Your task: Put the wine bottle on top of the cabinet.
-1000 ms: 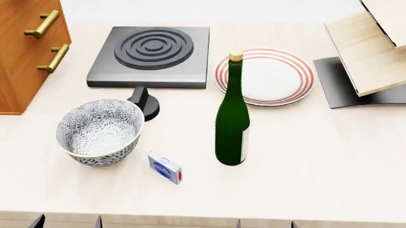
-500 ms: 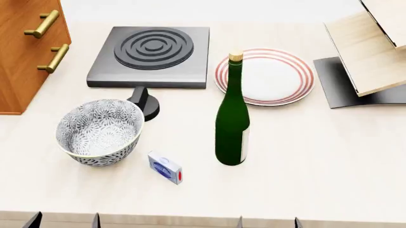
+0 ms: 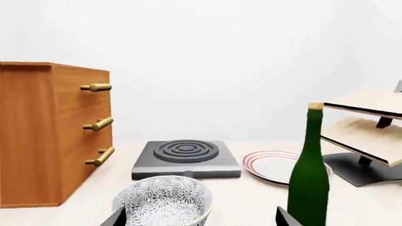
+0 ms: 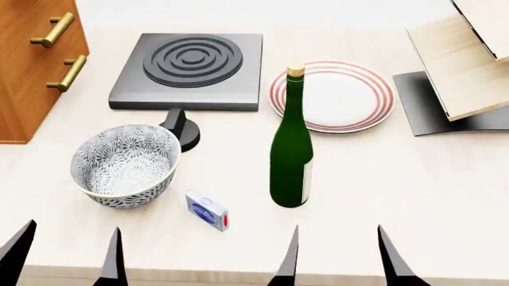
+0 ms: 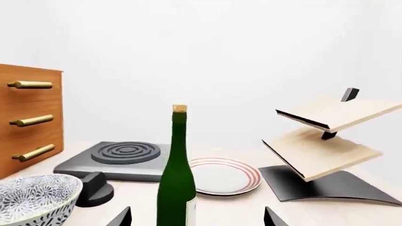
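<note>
The wine bottle (image 4: 291, 156), dark green with a tan cork and pale label, stands upright on the pale counter; it also shows in the left wrist view (image 3: 309, 183) and the right wrist view (image 5: 176, 179). The cabinet (image 4: 36, 62), reddish-brown with brass handles, stands at the far left; it also shows in the left wrist view (image 3: 53, 132) and the right wrist view (image 5: 28, 120). My left gripper (image 4: 68, 256) is open and empty at the counter's near edge, in front of the bowl. My right gripper (image 4: 338, 257) is open and empty, just in front of the bottle.
A patterned bowl (image 4: 125, 164) sits left of the bottle, with a small blue-white box (image 4: 207, 210) beside it. A grey hotplate (image 4: 191, 68) with a black knob (image 4: 181, 126), a red-rimmed plate (image 4: 332, 95) and a pale slanted rack (image 4: 465, 65) lie behind.
Both grippers' fingertips have risen further into the head view from the near edge of the counter. The bottle and other objects have not moved.
</note>
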{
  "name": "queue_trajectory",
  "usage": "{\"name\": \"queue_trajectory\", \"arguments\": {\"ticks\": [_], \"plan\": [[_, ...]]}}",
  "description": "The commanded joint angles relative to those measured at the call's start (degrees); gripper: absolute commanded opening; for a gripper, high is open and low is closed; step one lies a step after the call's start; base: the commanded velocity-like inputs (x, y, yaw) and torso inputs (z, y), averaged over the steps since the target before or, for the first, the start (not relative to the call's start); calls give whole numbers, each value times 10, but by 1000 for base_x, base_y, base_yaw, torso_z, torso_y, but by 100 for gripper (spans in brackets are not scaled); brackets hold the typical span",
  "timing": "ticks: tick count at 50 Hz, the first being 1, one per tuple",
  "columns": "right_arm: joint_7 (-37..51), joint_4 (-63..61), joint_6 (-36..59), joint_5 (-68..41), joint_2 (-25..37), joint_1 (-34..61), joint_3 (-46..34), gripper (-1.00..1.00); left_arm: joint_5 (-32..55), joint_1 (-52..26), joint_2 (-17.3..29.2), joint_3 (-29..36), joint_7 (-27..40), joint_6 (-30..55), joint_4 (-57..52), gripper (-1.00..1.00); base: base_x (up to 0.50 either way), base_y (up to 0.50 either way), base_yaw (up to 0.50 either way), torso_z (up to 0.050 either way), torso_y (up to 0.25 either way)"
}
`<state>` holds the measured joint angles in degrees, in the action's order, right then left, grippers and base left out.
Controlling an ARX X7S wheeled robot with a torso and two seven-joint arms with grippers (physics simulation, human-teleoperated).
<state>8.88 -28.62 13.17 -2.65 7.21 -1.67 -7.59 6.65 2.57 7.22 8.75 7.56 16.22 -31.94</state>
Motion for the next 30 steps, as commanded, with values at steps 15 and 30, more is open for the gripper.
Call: {"name": "queue_trajectory", "arguments": {"ticks": [15, 30], "plan": [[22, -234, 150, -8, 24, 28, 4, 100, 0, -40, 34, 34, 45, 189, -278, 100, 0, 0, 0, 0, 0], [38, -224, 138, 19, 37, 34, -13, 100, 6, -45, 44, 42, 58, 189, -271, 100, 0, 0, 0, 0, 0]]}}
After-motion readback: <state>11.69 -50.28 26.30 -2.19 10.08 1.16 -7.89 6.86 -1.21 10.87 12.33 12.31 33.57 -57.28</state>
